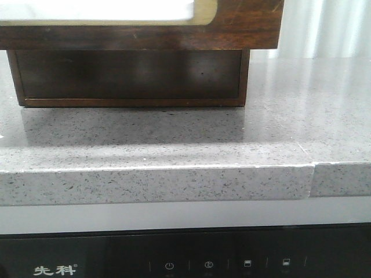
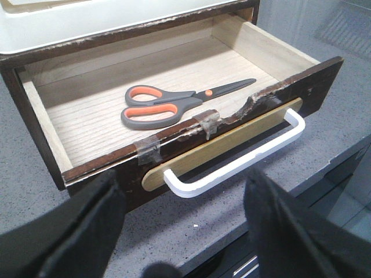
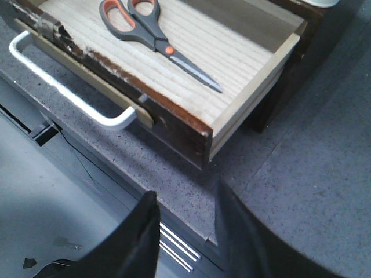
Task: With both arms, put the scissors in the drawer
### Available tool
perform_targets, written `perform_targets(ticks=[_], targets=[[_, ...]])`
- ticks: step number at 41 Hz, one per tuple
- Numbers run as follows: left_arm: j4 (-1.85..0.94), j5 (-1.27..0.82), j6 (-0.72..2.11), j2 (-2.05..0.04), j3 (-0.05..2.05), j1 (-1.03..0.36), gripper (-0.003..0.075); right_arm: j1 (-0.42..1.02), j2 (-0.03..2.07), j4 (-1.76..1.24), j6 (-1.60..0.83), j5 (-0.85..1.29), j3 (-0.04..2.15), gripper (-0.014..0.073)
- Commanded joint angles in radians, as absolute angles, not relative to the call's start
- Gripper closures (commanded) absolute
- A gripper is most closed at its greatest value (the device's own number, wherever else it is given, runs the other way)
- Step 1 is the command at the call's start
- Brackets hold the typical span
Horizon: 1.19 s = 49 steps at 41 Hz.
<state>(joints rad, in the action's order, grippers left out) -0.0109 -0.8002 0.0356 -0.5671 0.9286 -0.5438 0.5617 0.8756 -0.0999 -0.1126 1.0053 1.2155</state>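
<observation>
While the scissors (image 2: 177, 103) are lying flat and closed on the pale wood floor of the drawer (image 2: 87, 124), their dark grey handles with orange inner loops are showing clearly, and the grey blades are pointing toward one side wall. The drawer is standing pulled out, its dark brown front chipped along the top edge and patched with tape (image 2: 149, 150). A white handle (image 2: 243, 159) is sitting on a tan backing strip. Just outside, the left gripper (image 2: 182, 231) is hovering with fingers spread, empty. The right gripper (image 3: 185, 237) is likewise hanging parted over the speckled grey countertop (image 3: 313, 168).
</observation>
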Motion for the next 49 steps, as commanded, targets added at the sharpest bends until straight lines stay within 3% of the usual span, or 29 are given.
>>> perform_targets(ticks=[1, 11, 25, 32, 41, 49], targets=[[-0.015, -0.717, 0.025, -0.573, 0.958, -0.551, 0.0283, 0.557, 0.803, -0.102, -0.109, 0.932, 1.183, 0.0323], [-0.015, -0.709, 0.025, -0.573, 0.958, -0.551, 0.0283, 0.557, 0.675, -0.102, -0.109, 0.933, 1.085, 0.0323], [-0.015, -0.709, 0.025, -0.573, 0.958, -0.551, 0.0283, 0.557, 0.658, -0.102, -0.109, 0.931, 1.080, 0.0324], [-0.015, -0.709, 0.025, -0.573, 0.958, -0.551, 0.0286, 0.557, 0.658, -0.102, -0.109, 0.931, 1.080, 0.0445], [-0.015, -0.709, 0.025, -0.573, 0.958, -0.551, 0.0449, 0.557, 0.658, -0.102, -0.109, 0.931, 1.080, 0.0644], [-0.015, -0.709, 0.025, -0.573, 0.958, -0.551, 0.0643, 0.557, 0.658, -0.102, -0.109, 0.931, 1.080, 0.0700]])
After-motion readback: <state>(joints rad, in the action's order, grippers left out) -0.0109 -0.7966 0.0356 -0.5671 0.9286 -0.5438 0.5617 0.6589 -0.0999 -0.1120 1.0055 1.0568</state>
